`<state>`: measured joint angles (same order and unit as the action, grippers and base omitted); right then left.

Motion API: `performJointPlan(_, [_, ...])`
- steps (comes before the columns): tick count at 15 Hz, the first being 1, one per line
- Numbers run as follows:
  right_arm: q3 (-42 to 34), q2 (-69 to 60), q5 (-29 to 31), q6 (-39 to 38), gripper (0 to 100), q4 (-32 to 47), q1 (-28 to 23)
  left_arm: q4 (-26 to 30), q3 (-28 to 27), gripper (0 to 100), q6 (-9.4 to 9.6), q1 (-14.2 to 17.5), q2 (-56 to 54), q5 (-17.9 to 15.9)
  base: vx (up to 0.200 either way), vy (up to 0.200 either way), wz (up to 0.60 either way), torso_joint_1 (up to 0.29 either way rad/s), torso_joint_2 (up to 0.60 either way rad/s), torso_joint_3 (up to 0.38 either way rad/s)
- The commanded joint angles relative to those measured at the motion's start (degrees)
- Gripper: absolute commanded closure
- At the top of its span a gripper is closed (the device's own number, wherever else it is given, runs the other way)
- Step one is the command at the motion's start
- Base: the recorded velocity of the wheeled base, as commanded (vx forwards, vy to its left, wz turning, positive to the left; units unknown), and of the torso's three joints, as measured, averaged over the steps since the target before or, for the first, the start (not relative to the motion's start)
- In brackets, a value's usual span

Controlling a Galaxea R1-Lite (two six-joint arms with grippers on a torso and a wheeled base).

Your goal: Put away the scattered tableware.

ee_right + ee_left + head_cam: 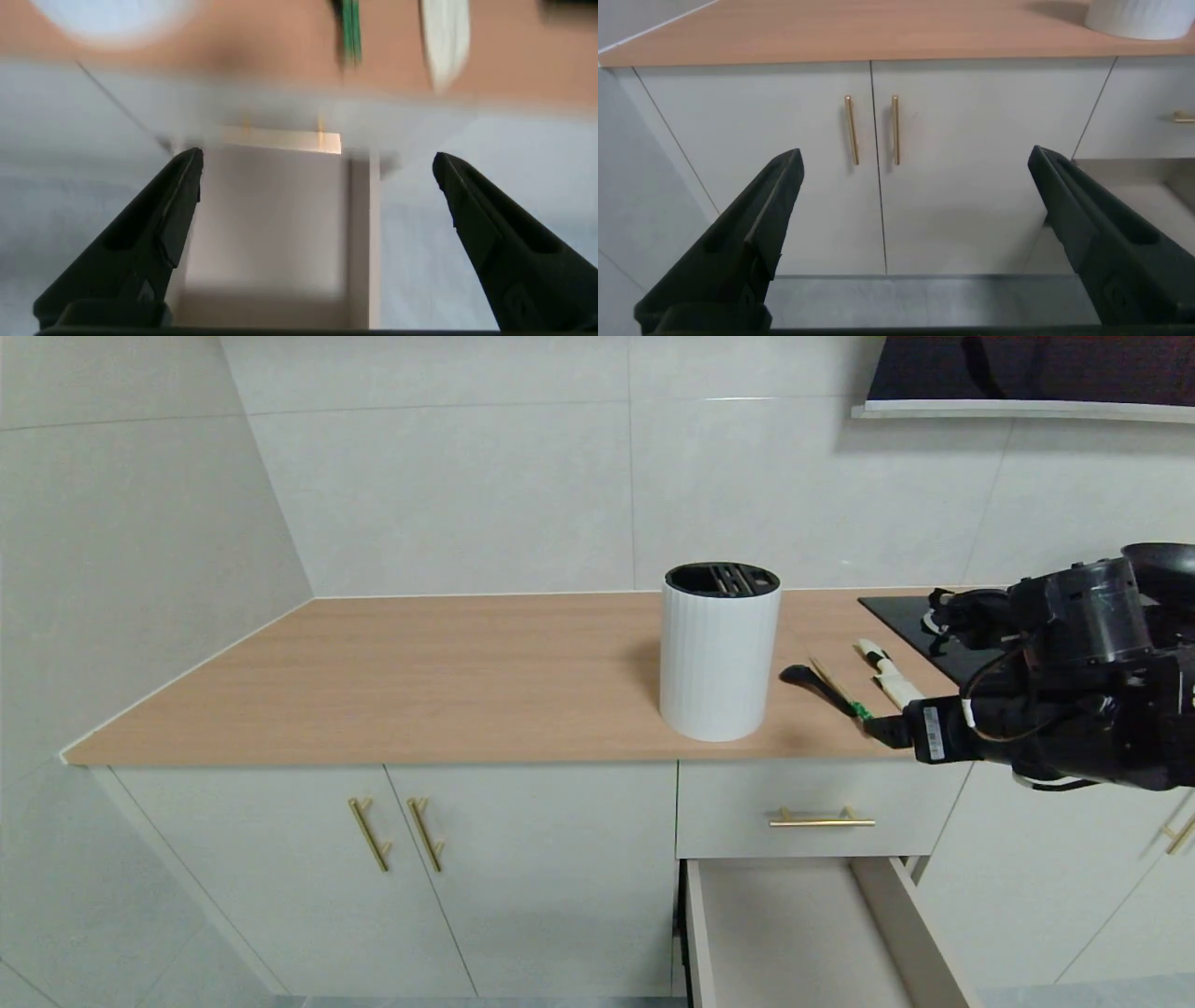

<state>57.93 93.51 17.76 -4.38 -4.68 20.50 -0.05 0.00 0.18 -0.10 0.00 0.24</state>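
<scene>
Tableware, three pieces, loose on the wooden bench (467, 672) just right of the holder:
- Black spoon (801, 676): dark rounded bowl nearest the holder, slim handle running toward the front edge.
- Wooden sticks (831, 681): thin and pale brown, lying alongside the spoon handle and close against it. Whether there was one or two could not be told.
- Cream utensil (889, 678): long and pale, with a dark band near its far end. It lay apart from the sticks, beside the black cooktop (910, 621).

Holder (719, 658): white ribbed cylinder with a black slotted top, upright on the bench near the front edge.

Right gripper (318, 163): fingers apart, nothing between them. It hung at the front edge of the bench close to the green tip of the sticks, above the open drawer (794, 933).

Left gripper (915, 159): fingers apart, holding nothing, low in front of the cupboard doors (878, 187).

Fittings: gold bar handles on the doors, and a closed drawer front (822, 793) directly above the open drawer.
</scene>
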Motion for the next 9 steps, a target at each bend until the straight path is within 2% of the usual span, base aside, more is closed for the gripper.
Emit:
performJointPlan(1, [4.4,4.2,-2.0,1.7,0,-1.6,-2.5,0.0,0.0,0,-0.01,0.0,0.0,0.0,0.000,0.000,0.00,0.000,0.00,0.000])
performJointPlan(2, [6.6,6.4,-3.2,1.7,0,-3.2,-3.1,0.0,0.0,0,-0.01,0.0,0.0,0.0,0.000,0.000,0.00,0.000,0.00,0.000])
performJointPlan(5, [6.8,11.4,-3.6,1.7,0,-4.5,-5.7,0.0,0.0,0,-0.01,0.0,0.0,0.0,0.000,0.000,0.00,0.000,0.00,0.000])
performJointPlan(9, [6.6,16.3,-4.4,2.0,0,-13.2,-7.5,0.0,0.0,0,-0.01,0.0,0.0,0.0,0.000,0.000,0.00,0.000,0.00,0.000])
